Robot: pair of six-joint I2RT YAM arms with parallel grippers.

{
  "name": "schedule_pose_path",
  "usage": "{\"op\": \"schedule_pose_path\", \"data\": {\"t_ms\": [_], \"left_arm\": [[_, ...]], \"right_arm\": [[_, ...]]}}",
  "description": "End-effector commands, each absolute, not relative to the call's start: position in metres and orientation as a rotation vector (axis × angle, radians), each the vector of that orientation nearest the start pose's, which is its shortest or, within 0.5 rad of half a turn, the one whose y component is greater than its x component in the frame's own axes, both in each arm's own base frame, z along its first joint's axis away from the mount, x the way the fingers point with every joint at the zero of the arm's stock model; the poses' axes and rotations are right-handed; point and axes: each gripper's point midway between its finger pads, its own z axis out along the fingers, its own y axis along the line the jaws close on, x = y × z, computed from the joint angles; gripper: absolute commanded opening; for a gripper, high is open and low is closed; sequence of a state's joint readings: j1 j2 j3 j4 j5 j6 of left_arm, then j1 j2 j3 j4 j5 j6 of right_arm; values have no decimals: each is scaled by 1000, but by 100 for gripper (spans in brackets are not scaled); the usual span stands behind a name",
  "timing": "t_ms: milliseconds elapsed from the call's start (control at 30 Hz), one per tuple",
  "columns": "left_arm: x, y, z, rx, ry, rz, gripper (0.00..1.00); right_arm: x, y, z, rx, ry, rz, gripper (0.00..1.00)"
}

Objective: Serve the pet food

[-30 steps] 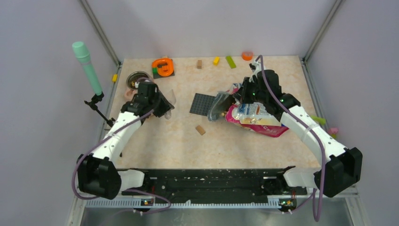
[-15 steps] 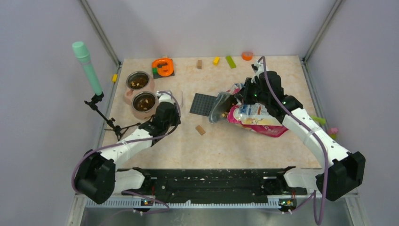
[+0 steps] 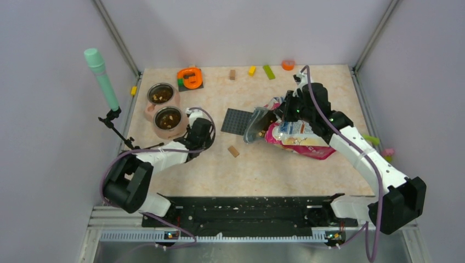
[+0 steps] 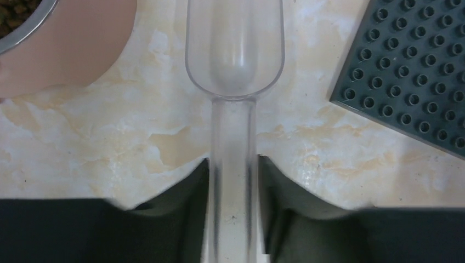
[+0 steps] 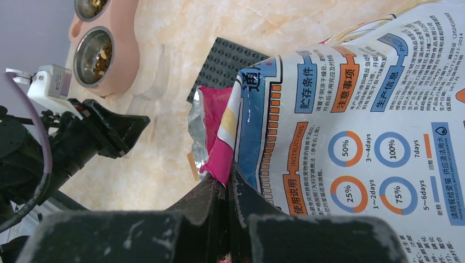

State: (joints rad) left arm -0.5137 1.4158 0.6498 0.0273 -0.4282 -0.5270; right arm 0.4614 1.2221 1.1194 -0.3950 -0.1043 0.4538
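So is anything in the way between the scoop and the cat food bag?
Yes: the grey bumpy plate lies flat between the scoop in the left gripper and the bag's open end. It is low, so the scoop could probably go over it.

Colours: glossy pet-food bag (image 5: 356, 109) has a white panel, blue text boxes, orange ring charts, pink edge, silver lining. Square studded plate (image 4: 411, 71) dark grey. Plastic scoop (image 4: 234, 49) clear. Tabletop (image 4: 109, 142) beige, marbled cream. Two-bowl feeder (image 5: 125, 49) pale pink.
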Motion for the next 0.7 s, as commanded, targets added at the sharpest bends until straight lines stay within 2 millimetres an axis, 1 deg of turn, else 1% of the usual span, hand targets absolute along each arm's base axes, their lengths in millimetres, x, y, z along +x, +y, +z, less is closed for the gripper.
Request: {"op": "schedule_pose_path", "data": {"t_ms": [0,33,67,167,200,300,333,400,467,567,667], "left_arm": [[354,-137,83,-310,2180,-92,52],[355,-136,86,-312,2185,-84,63],[356,-136,90,-314,2188,-72,72],[359,-137,104,-270,2208,-50,89],[361,-140,111,-256,2205,-57,92],[366,-148,137,-149,2194,-86,93],[367,-157,148,-93,2187,-132,93],[372,-179,170,54,2152,-238,91],[372,-208,187,236,2107,-380,87],[365,-245,206,432,2051,-549,86],[352,-275,219,608,1980,-631,87]], "right_arm": [[323,201,285,-94,2003,698,0],[323,201,285,-95,2004,694,0],[322,200,285,-101,2006,689,0],[323,196,286,-104,2007,658,0],[323,195,287,-110,2003,652,0],[321,193,288,-132,2010,634,0],[320,193,288,-142,2014,632,0],[315,193,288,-170,2026,631,0],[311,191,288,-194,2040,619,0],[304,183,286,-204,2063,577,0],[296,175,284,-205,2084,549,0]]}}
